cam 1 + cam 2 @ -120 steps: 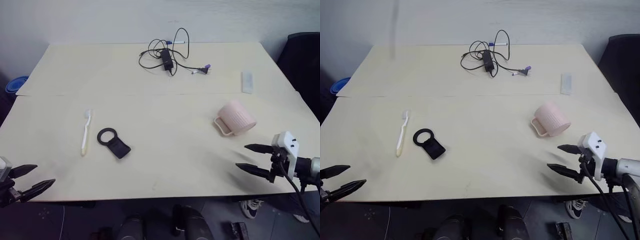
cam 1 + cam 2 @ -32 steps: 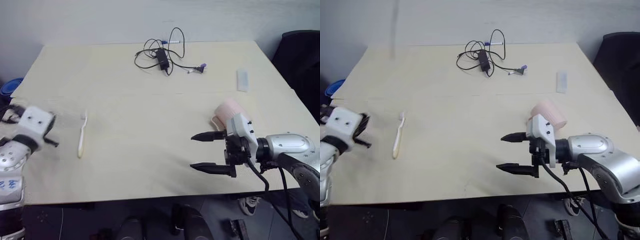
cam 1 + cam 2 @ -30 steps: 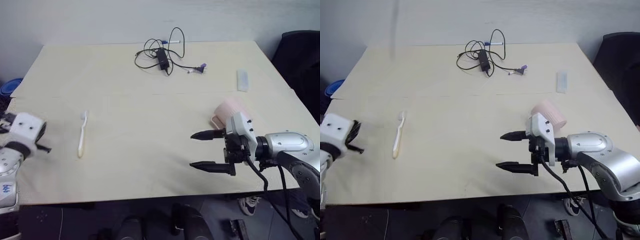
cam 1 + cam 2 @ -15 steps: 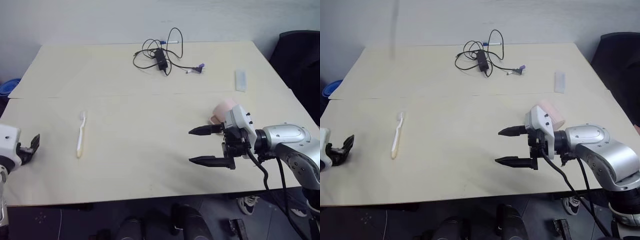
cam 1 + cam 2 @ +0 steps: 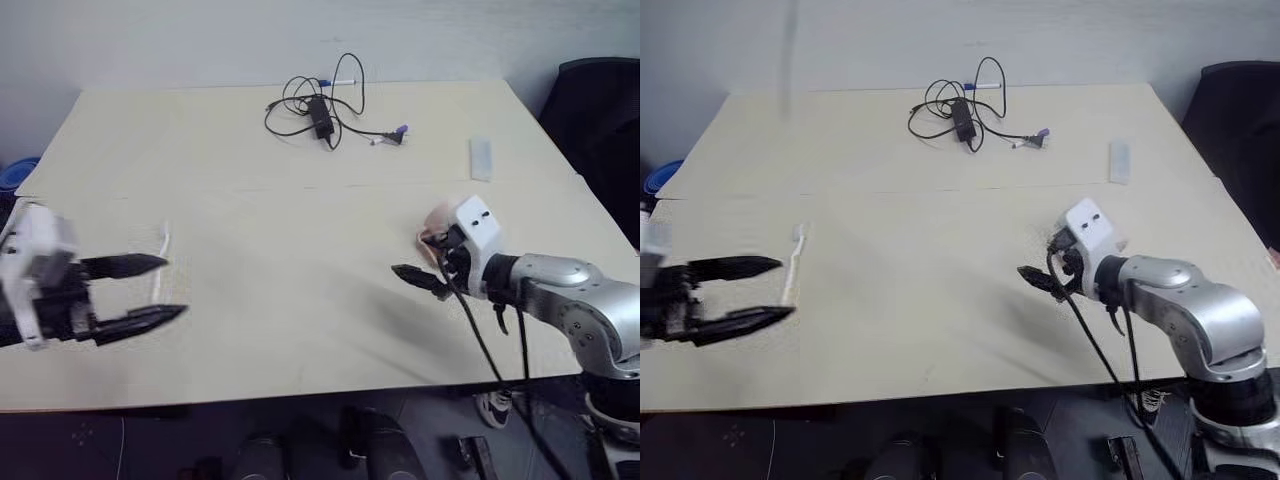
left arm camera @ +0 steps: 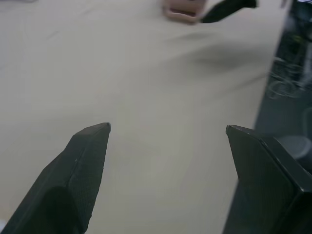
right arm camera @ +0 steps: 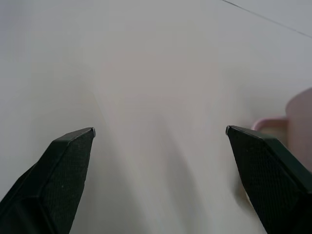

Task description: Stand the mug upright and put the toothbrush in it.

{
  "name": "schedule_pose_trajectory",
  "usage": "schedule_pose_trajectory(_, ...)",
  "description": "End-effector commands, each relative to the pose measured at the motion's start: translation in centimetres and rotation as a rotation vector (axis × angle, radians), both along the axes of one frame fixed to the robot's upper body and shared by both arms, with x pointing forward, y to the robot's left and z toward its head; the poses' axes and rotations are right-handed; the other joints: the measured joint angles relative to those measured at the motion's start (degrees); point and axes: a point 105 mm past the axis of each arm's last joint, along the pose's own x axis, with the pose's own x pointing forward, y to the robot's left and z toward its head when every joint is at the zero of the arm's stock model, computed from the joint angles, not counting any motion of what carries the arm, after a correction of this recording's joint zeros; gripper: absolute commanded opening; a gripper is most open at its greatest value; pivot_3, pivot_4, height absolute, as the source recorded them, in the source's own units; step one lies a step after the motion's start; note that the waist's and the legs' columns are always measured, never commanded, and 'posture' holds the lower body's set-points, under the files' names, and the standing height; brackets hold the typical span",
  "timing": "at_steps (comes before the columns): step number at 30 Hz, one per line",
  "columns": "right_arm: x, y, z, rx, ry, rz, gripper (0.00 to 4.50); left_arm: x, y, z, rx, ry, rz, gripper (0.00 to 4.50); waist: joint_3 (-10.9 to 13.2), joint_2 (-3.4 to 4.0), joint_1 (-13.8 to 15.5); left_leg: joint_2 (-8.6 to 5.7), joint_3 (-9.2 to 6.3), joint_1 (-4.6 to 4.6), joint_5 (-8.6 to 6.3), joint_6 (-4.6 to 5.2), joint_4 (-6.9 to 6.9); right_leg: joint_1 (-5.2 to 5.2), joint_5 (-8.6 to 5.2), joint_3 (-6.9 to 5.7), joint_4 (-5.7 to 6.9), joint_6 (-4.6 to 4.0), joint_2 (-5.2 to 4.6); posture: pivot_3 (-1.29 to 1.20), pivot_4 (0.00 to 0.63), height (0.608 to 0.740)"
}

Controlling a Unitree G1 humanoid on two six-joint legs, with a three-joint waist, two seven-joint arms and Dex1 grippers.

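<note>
Both tools stand released, each with its two black fingers spread and nothing between them. Just behind the right tool (image 5: 425,281), on its far right side, lies the mug (image 7: 298,122), pale pink, mostly hidden in the head views by the tool's white wrist block; from the right wrist its loop handle and a part of its body show beside one of that tool's fingers (image 7: 265,170), apart from it. Whether the mug lies on its side or stands cannot be told. The right tool points toward the robot's left, low over the surface (image 5: 300,230).

Close beyond the left tool (image 5: 150,290), the toothbrush (image 5: 794,258) lies flat on the surface, slim and whitish, running away from the robot; in the left eye view it sits partly behind the upper finger. The left tool points to the robot's right, toward the mug and the right tool, well apart from both.

Farther off, beyond both tools, a tangle of black cable (image 5: 320,105) with a small adapter rests near the surface's far edge, and a short white bar (image 5: 481,158) lies beyond the right tool, to its right. A dark chair (image 5: 600,120) stands past the surface's right side.
</note>
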Motion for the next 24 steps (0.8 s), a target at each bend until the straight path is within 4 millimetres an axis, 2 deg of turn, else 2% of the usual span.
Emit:
schedule_pose_trajectory(1,0.9,-0.8,-0.3,-0.028,-0.034,-0.149,4.50,-0.8,-3.5,0.0,0.007,0.016,-0.231,4.01,0.0,0.02,0.0,-0.02,0.00,0.01,0.05,0.00,-0.01,0.00,0.00,0.02,0.08,-0.01,-0.01,0.00,0.150,0.740)
schedule_pose_trajectory(5,2.6,-1.5,-1.6,-0.068,-0.032,-0.232,4.50,-0.1,-5.4,0.2,-0.013,0.006,-0.333,4.01,0.0,0.01,-0.3,-0.10,0.07,0.00,0.11,0.09,-0.01,-0.01,0.01,0.08,0.11,0.01,0.04,0.00,0.150,0.740)
schedule_pose_trajectory(10,4.9,-3.7,-2.7,-0.143,-0.062,-0.280,4.50,0.7,-6.5,0.2,-0.011,-0.021,-0.371,4.01,0.0,0.01,-0.6,-0.11,0.13,-0.06,0.16,0.08,-0.01,-0.03,0.02,0.23,-0.06,0.04,0.66,0.00,0.150,0.740)
schedule_pose_trajectory(14,6.1,-3.6,-3.9,-0.125,-0.017,-0.229,4.50,1.0,-6.7,0.1,-0.011,-0.033,-0.373,4.01,0.0,0.00,-1.2,-0.05,0.14,-0.05,0.17,0.07,0.00,-0.02,0.04,0.34,-0.09,0.06,0.77,0.00,0.150,0.740)
schedule_pose_trajectory(19,7.5,-2.7,-4.2,-0.100,0.037,-0.134,4.50,1.1,-6.6,0.0,-0.005,-0.040,-0.367,4.01,0.0,-0.01,-1.6,0.02,0.17,0.08,0.18,0.07,0.00,0.06,0.04,0.43,-0.05,0.07,0.76,0.00,0.150,0.740)
schedule_pose_trajectory(22,7.4,-2.3,-4.5,-0.100,0.077,-0.073,3.91,1.3,-6.6,0.0,-0.001,-0.053,-0.359,4.10,0.0,-0.02,-1.6,0.05,0.18,0.10,0.18,0.06,0.00,0.06,0.04,0.45,-0.02,0.07,0.76,0.00,0.150,0.740)
schedule_pose_trajectory(24,7.3,-2.2,-4.7,-0.102,0.097,-0.042,3.28,1.4,-6.6,0.1,-0.004,-0.063,-0.351,4.10,0.0,-0.02,-1.5,0.08,0.16,0.08,0.18,0.05,0.00,0.05,0.04,0.44,-0.04,0.07,0.75,0.00,0.150,0.740)
